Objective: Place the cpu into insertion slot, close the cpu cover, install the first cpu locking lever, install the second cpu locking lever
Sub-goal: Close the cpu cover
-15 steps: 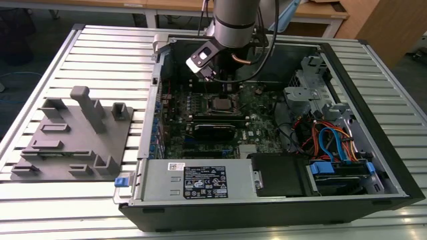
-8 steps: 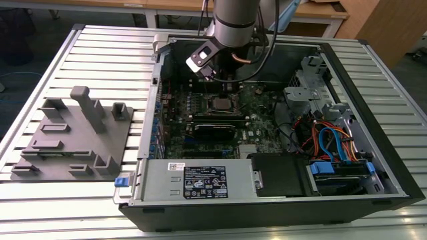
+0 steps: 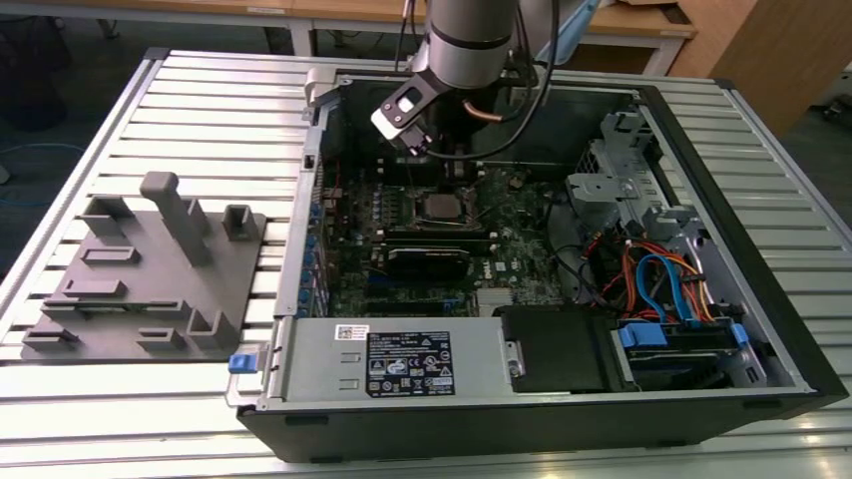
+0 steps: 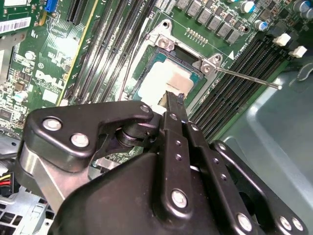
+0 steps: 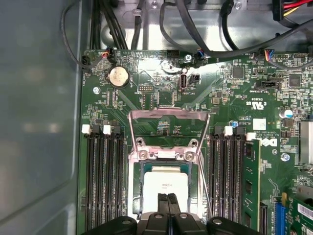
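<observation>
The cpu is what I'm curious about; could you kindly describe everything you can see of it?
The cpu is a small, flat square chip with a pale, dull grey metal top and faint print at its middle. It lies level in the insertion slot on the green board, uncovered, with the cpu cover swung back off it. The hand, fingers shut, sits with its tips over one edge; I cannot tell whether they touch.
</observation>
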